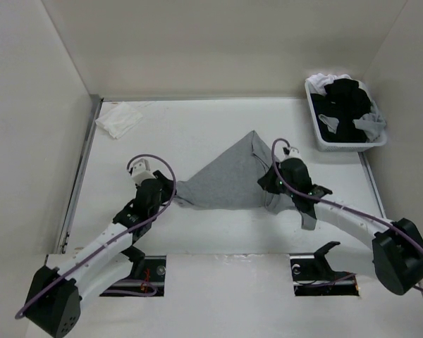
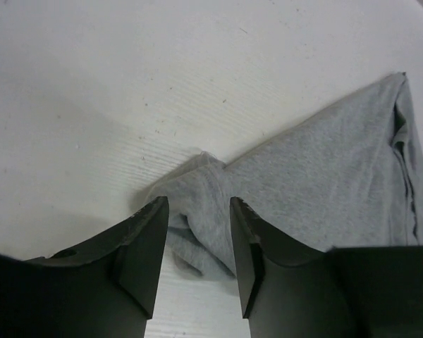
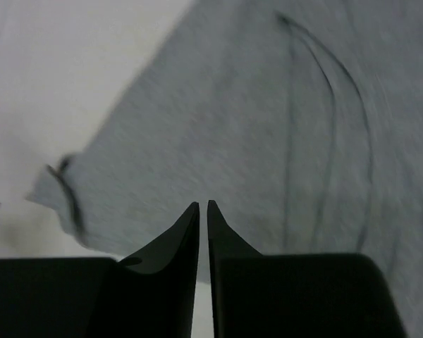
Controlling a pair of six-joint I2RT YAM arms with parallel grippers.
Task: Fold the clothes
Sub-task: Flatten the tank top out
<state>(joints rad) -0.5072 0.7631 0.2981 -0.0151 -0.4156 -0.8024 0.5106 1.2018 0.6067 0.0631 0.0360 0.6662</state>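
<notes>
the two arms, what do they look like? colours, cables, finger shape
Both arms are white tubular links with bulky black joints: the left arm, the right arm. A mauve-grey cable loops along each. The left gripper and right gripper have flat matte-black fingers tapering to pointed tips.

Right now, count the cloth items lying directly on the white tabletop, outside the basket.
2: the light grey knit T-shirt spread in the middle, and a small crumpled white cloth at the far left corner. Nothing else shows, though the shirt could cover something.

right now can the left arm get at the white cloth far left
Probably yes: nothing lies between the left claw and the white cloth, though it looks a stretch.
</notes>
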